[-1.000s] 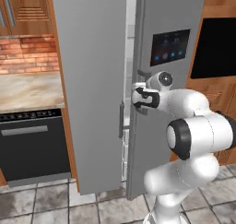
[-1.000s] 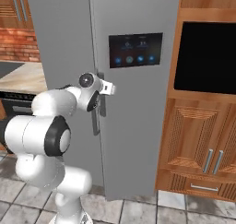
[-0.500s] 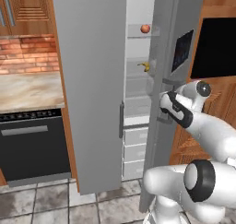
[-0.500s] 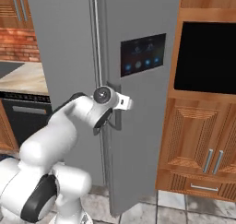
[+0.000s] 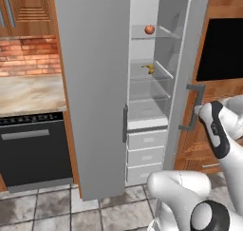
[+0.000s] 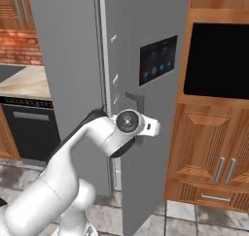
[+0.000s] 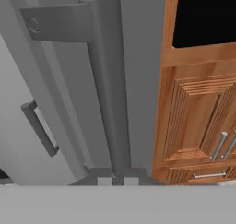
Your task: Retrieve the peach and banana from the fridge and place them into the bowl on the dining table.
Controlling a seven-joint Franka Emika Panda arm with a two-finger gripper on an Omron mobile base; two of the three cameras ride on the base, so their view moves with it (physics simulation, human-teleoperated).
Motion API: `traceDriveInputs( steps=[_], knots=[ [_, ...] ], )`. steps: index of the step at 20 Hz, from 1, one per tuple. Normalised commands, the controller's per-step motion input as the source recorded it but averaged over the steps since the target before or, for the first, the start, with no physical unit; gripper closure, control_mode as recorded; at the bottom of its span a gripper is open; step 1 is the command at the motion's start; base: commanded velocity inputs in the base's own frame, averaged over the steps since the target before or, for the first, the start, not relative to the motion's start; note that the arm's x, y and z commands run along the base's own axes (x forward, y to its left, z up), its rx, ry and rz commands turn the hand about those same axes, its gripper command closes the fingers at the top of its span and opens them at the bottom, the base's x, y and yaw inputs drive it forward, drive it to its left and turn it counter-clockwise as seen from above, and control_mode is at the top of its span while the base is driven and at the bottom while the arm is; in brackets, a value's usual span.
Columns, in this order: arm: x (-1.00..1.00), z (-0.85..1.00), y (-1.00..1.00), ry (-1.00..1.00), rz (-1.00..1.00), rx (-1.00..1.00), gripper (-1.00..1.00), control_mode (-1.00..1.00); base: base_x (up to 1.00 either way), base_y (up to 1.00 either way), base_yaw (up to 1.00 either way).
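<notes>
The end effector (image 7: pixel 117 178) was clamped on the right door handle (image 7: pixel 107 87) of the fridge (image 5: pixel 95 82), holding that door swung wide so the peach (image 5: pixel 149 29) and banana (image 5: pixel 149 68) on 2 glass shelves (image 5: pixel 147 78) were reachable.

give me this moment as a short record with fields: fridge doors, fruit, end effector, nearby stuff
fridge doors: fridge right door swung open, left door shut
peach: peach on an upper glass shelf
banana: banana on the shelf below the peach
end effector: end effector shut on the right door handle
drawers: white drawers under the shelves, closed
nearby: black oven in wooden cabinets to the fridge's right; dishwasher under the counter to its left
</notes>
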Motion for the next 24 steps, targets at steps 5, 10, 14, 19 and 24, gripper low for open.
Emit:
traceDriveInputs(
  steps=[5, 10, 14, 19, 24],
  knots=[
    [-0.7, 0.4, -0.27, 0.0, 0.05, 0.0, -1.0, -1.0, 0.0, 0.0, 0.0],
    [-0.77, 0.57, 0.16, 0.0, 0.08, -0.18, -1.0, -1.0, 0.0, 0.0, 0.0],
    [-0.44, 0.54, 0.72, 0.01, 0.05, -0.35, -1.0, -1.0, 0.0, 0.0, 0.0],
    [-0.16, 0.24, 0.94, 0.11, 0.0, -0.41, -1.0, -1.0, 0.0, 0.0, 0.0],
    [0.0, 0.0, 0.73, 0.2, 0.0, -0.33, -1.0, -1.0, 0.0, 0.0, 0.0]
  ],
)
